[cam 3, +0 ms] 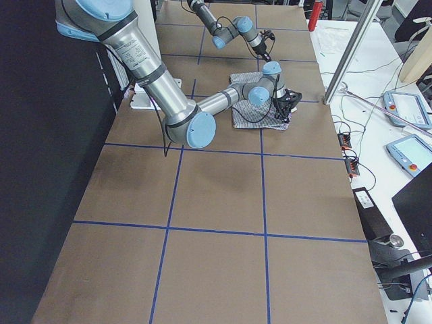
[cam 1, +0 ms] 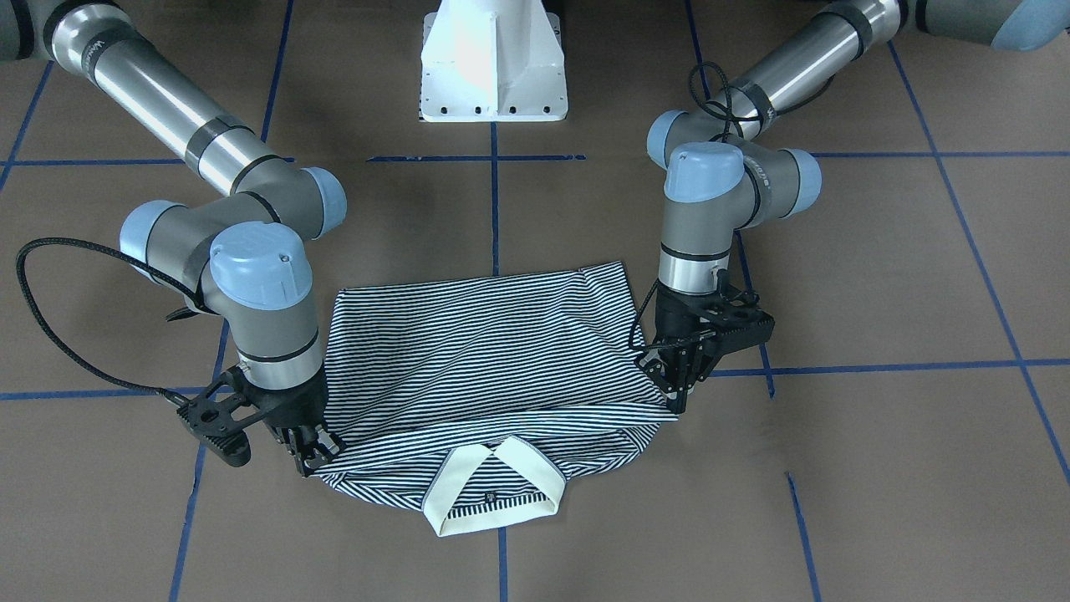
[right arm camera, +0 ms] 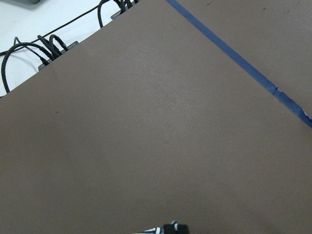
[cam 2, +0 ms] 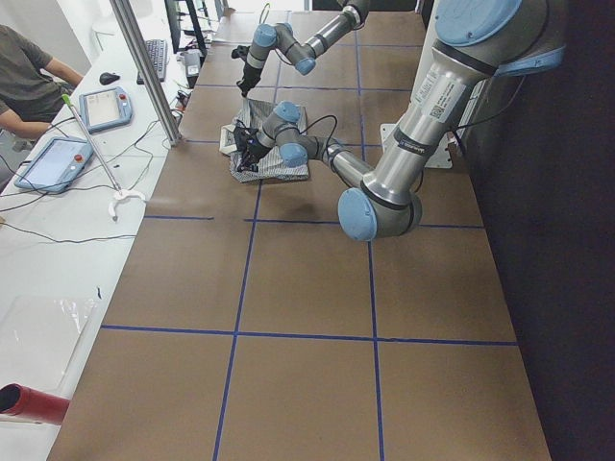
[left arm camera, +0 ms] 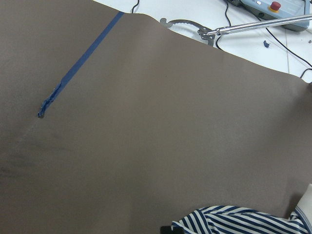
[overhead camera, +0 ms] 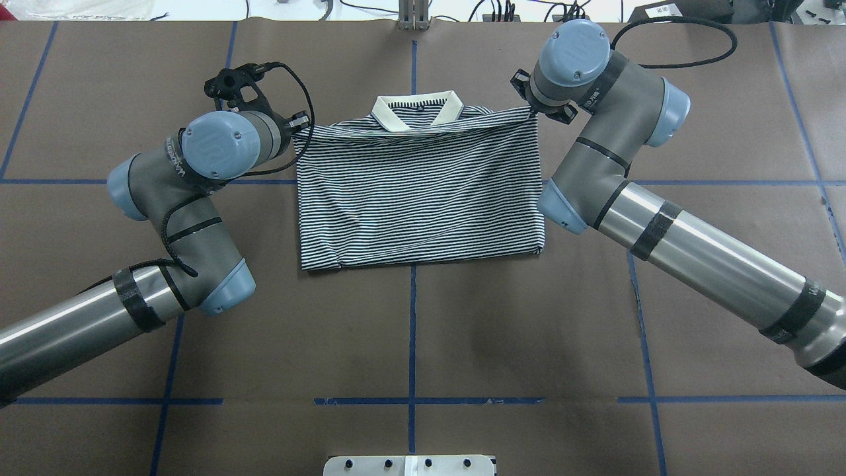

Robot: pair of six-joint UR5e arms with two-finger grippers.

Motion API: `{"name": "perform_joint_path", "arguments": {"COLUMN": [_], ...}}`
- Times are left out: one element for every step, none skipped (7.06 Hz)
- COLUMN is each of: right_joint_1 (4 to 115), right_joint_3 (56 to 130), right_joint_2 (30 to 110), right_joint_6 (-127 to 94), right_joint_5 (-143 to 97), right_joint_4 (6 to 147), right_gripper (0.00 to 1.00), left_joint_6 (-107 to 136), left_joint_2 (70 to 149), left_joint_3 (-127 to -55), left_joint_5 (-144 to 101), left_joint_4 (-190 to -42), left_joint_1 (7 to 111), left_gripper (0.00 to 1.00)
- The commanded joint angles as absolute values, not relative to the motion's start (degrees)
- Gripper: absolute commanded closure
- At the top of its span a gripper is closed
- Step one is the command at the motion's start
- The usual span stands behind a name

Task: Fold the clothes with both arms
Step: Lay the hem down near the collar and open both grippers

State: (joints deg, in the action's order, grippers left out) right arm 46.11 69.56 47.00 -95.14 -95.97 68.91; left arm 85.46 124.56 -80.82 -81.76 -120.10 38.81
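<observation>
Where the front-facing camera looks steeply down on the brown desk (cam 1: 878,502), the striped polo shirt (cam 1: 485,351) lies folded at its middle. Its cream collar (cam 1: 493,493) is on the side away from the white pedestal (cam 1: 493,67). The left pincer (cam 1: 675,393), on this view's right, has its fingers drawn together on the shirt's corner there. The right pincer (cam 1: 313,456) nips the opposite corner, beside the collar.

From overhead, the polo shirt (overhead camera: 423,198) sits across the central blue tape line (overhead camera: 412,330), collar (overhead camera: 416,109) at the far side. The left pincer (overhead camera: 301,127) meets the far left corner and the right pincer (overhead camera: 532,109) the far right one. The wrists hide most of the fingers.

Seen from the left end, the polo shirt (cam 2: 279,158) is small and far off between the two arms. A person (cam 2: 24,77) sits at a white side desk that carries two tablets (cam 2: 106,106).

From the right end, the polo shirt (cam 3: 253,111) lies under the near arm's wrist.

The left wrist camera shows bare desk, a strip of blue tape (left arm camera: 83,63) and striped cloth (left arm camera: 234,222) at the bottom edge.

The right wrist camera shows bare desk, with a sliver of stripe beside a black fingertip (right arm camera: 175,227) at the bottom edge.
</observation>
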Motion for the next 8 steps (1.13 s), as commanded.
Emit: {"name": "perform_joint_path", "arguments": {"right_joint_1": [45.97, 45.36, 45.18, 44.74, 44.13, 43.69, 43.51, 43.24], "right_joint_3": [69.35, 69.35, 69.35, 69.61, 71.09, 74.5, 79.66, 83.89], "right_joint_2": [46.32, 46.32, 46.23, 46.32, 46.49, 48.67, 52.52, 55.52], "right_joint_6": [-95.01, -94.92, -95.01, -95.01, -95.62, -95.62, -95.63, -95.63], "right_joint_5": [-95.98, -95.89, -95.89, -95.8, -95.8, -95.97, -96.06, -97.63], "right_joint_4": [68.82, 68.82, 68.82, 68.73, 68.64, 68.56, 68.64, 68.73], "right_gripper": [1.0, 1.0, 0.89, 0.67, 0.58, 0.58, 0.58, 0.54], "left_joint_6": [85.52, 85.52, 85.52, 85.6, 85.61, 85.61, 85.61, 85.69], "left_joint_2": [125.06, 125.07, 125.16, 124.72, 124.28, 124.28, 123.67, 123.4], "left_joint_3": [-80.42, -79.64, -79.11, -79.1, -78.32, -78.31, -78.57, -79.71], "left_joint_5": [-81.83, -81.83, -81.91, -81.91, -82.18, -82.26, -82.35, -84.09], "left_joint_4": [-120.15, -120.15, -120.23, -122.76, -126.52, -128.3, -128.67, -129.63], "left_joint_1": [38.76, 38.76, 38.76, 38.59, 38.41, 38.41, 38.5, 38.58], "left_gripper": [1.0, 1.0, 0.9, 0.84, 0.8, 0.75, 0.74, 0.74]}}
